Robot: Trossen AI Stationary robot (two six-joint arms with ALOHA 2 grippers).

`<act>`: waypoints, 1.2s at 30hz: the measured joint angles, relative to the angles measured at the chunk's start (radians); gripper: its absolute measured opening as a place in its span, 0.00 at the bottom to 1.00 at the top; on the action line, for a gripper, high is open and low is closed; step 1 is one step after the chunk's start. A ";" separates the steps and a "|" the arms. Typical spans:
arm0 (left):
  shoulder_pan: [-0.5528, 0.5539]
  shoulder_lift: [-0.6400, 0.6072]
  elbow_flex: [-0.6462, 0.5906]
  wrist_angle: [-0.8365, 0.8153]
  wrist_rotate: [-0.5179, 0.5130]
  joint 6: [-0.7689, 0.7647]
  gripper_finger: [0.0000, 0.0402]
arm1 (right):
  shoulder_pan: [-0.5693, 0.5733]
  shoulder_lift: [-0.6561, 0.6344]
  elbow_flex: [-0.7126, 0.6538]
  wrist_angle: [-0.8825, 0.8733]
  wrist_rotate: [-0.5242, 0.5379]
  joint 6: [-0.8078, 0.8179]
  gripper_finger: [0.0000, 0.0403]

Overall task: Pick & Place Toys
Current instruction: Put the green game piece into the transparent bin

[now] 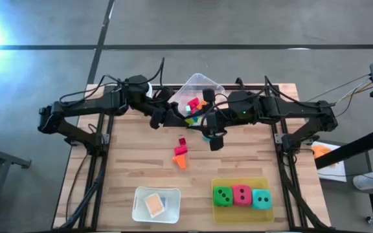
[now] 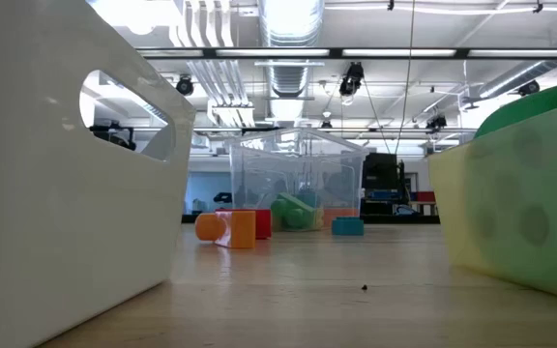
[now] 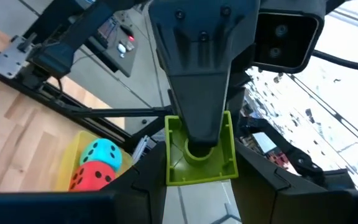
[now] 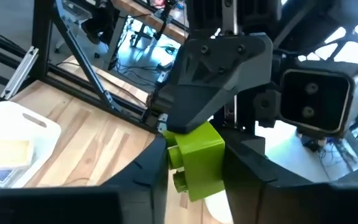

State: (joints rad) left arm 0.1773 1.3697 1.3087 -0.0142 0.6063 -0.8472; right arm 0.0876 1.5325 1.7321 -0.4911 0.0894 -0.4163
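The left tool (image 3: pixel 202 188) is closed across two opposite sides of the green block (image 3: pixel 201 149). The right tool (image 4: pixel 194 182) is closed on the same block across its other pair of sides, so both tools appear to clamp it together, raised off the worktop (image 1: pixel 128 162) just in front of the clear tub (image 1: pixel 203 83). We judge the block to be a light, rigid moulded plastic part. It will not deform under the pads, but its glossy faces may slip. We recommend gripping on flat parallel faces, centred, and clear of the round socket visible on one face. We expect one tool to have to hold firmly before the other opens, or the block may twist or drop. Farther out, a red block (image 1: pixel 182 142) and an orange block (image 1: pixel 181 160) lie loose at mid-worktop. The three dice (image 1: pixel 241 195) sit in a row on the yellow tray (image 1: pixel 267 183) at the near edge, and a white bin (image 1: pixel 138 206) with flat tiles stands beside it.
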 joint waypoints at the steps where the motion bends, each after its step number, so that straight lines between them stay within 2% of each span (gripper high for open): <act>1: -0.001 0.000 0.000 0.008 0.006 -0.005 0.34 | 0.000 -0.001 0.000 0.001 -0.002 -0.008 0.27; 5: -0.005 0.001 -0.001 0.034 0.030 -0.020 0.36 | 0.001 -0.002 0.001 0.010 -0.004 -0.020 0.25; 14: -0.007 -0.001 0.000 0.053 0.041 -0.021 0.68 | -0.001 -0.003 0.009 0.021 -0.034 0.040 0.22; 21: -0.007 -0.040 0.000 0.013 0.036 -0.023 0.81 | -0.026 -0.016 0.051 0.024 -0.037 0.139 0.22; 24: -0.005 -0.076 0.000 -0.082 -0.010 0.030 0.81 | -0.052 -0.017 0.078 0.024 -0.034 0.191 0.22; 28: -0.005 -0.111 0.000 -0.312 -0.181 0.078 0.82 | -0.126 -0.010 0.125 0.012 0.019 0.395 0.22; 31: -0.006 -0.132 -0.001 -0.472 -0.285 0.081 0.82 | -0.202 0.012 0.167 -0.064 0.019 0.562 0.22; 36: -0.008 -0.165 0.000 -0.587 -0.349 0.094 0.82 | -0.304 0.094 0.257 -0.270 0.011 0.775 0.22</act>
State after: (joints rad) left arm 0.1689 1.2051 1.3083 -0.6017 0.2570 -0.7534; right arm -0.2166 1.6262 1.9895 -0.7615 0.1009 0.3583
